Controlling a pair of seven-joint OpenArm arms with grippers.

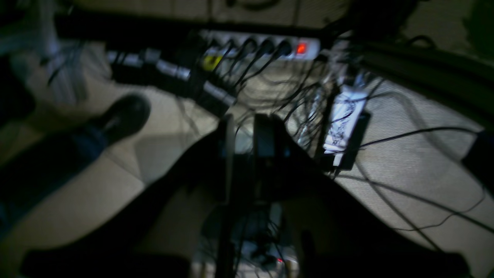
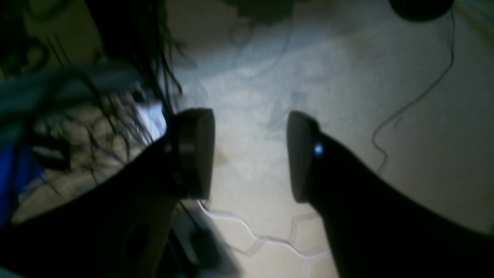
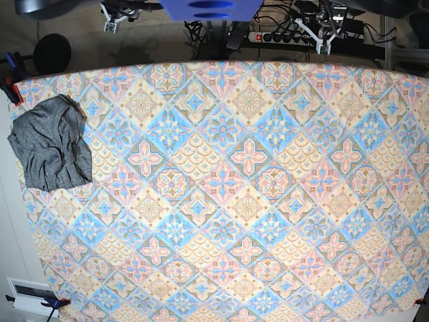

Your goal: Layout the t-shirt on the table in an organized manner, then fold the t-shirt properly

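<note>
The t-shirt [image 3: 50, 144], dark grey and crumpled into a heap, lies on the table [image 3: 248, 201] near its far left edge. Both arms hang beyond the table's far edge, well away from the shirt. In the right wrist view my right gripper [image 2: 251, 154] points down at the pale floor, its jaws partly open with nothing between them; the base view shows it as small [image 3: 109, 20]. My left gripper [image 1: 243, 139] also faces the floor, its fingers a narrow gap apart and holding nothing. It sits at the top right of the base view [image 3: 326, 33].
A power strip [image 1: 266, 48] with many tangled cables lies on the floor below the left gripper. A person's dark shoe [image 1: 123, 116] is beside it. Clamps [image 3: 10, 84] hold the tablecloth at the left corners. A round black object [image 3: 52, 52] sits behind the far left corner.
</note>
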